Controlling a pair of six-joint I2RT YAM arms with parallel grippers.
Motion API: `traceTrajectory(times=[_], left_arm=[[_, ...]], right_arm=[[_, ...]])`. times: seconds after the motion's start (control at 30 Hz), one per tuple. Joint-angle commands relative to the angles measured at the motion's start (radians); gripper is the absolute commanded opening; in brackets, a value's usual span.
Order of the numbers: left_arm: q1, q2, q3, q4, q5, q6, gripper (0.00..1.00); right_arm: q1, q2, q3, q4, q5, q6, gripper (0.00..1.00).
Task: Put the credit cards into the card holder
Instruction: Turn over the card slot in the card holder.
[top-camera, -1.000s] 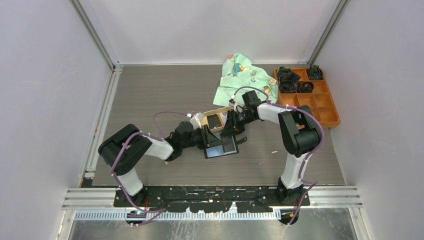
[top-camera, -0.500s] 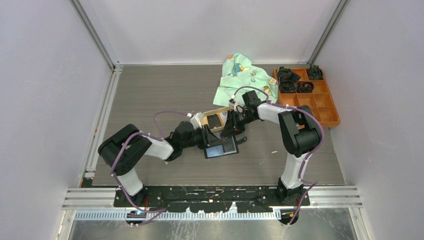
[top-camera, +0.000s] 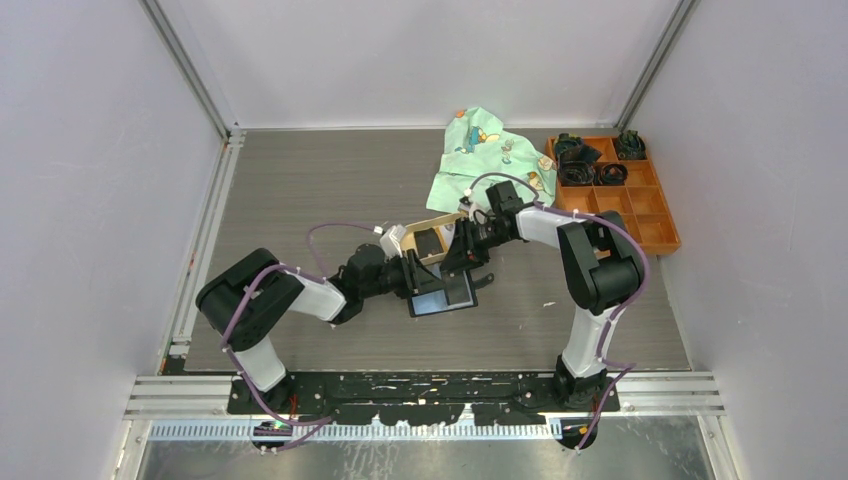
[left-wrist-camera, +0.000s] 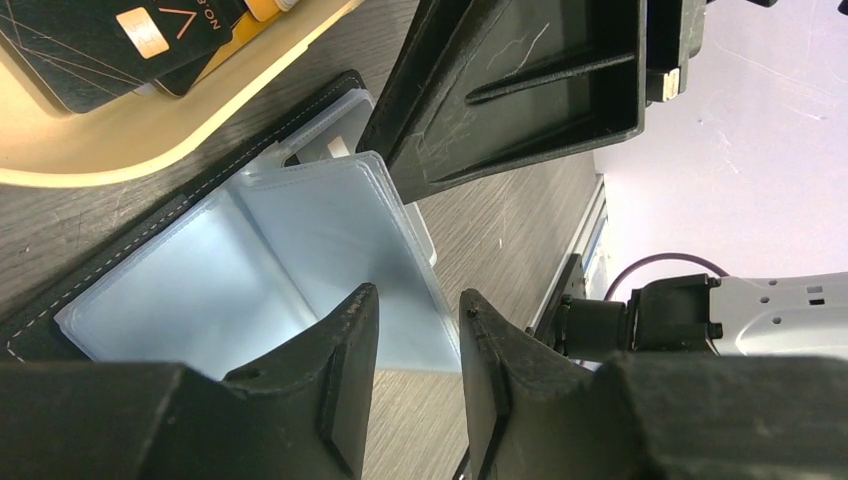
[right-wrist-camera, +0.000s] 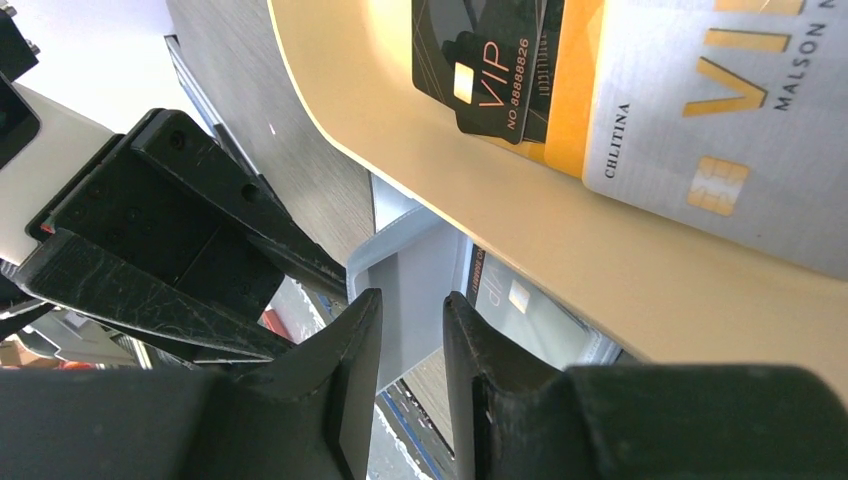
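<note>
the left claw (left-wrist-camera: 415, 300) hangs with its jaws narrowly apart over the open card holder (top-camera: 446, 294) on the table (top-camera: 300, 200). the right claw (right-wrist-camera: 410, 298) straddles a raised clear sleeve (right-wrist-camera: 415, 250); whether it pinches it, i cannot tell. just beyond, the credit cards (right-wrist-camera: 720, 110) lie in the tan tray (right-wrist-camera: 400, 160).

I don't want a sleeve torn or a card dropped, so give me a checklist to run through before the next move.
1. Card holder lying open on the table: ok.
2. Clear sleeves raised and fanned apart: ok.
3. Right gripper at a sleeve leaf: ok; firm hold on it: cannot tell.
4. Left gripper gripping the sleeves: cannot tell.
5. Card held ready for insertion: not ok; the credit cards lie in the tray.
</note>
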Motion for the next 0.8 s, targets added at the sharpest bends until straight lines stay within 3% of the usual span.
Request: traceTrajectory(times=[0.0,0.27,0.53,0.77], left_arm=[[-0.001,0.004,-0.013,0.109,0.023,-0.008,0.36],[-0.001,0.001,-0.037,0.145,0.015,-0.008,0.39],[-0.001,0.006,-0.047,0.165,-0.003,-0.023,0.28],[-0.001,0.015,-0.053,0.231,0.018,-0.031,0.29]], right_arm=[[-0.007,-0.063,0.003,0.035,-0.031,0.013,0.35],[-0.011,-0.059,0.001,0.035,-0.029,0.014,0.36],[-0.013,-0.059,0.001,0.034,-0.023,0.014,0.36],[-0.014,-0.055,0.002,0.033,-0.023,0.014,0.36]])
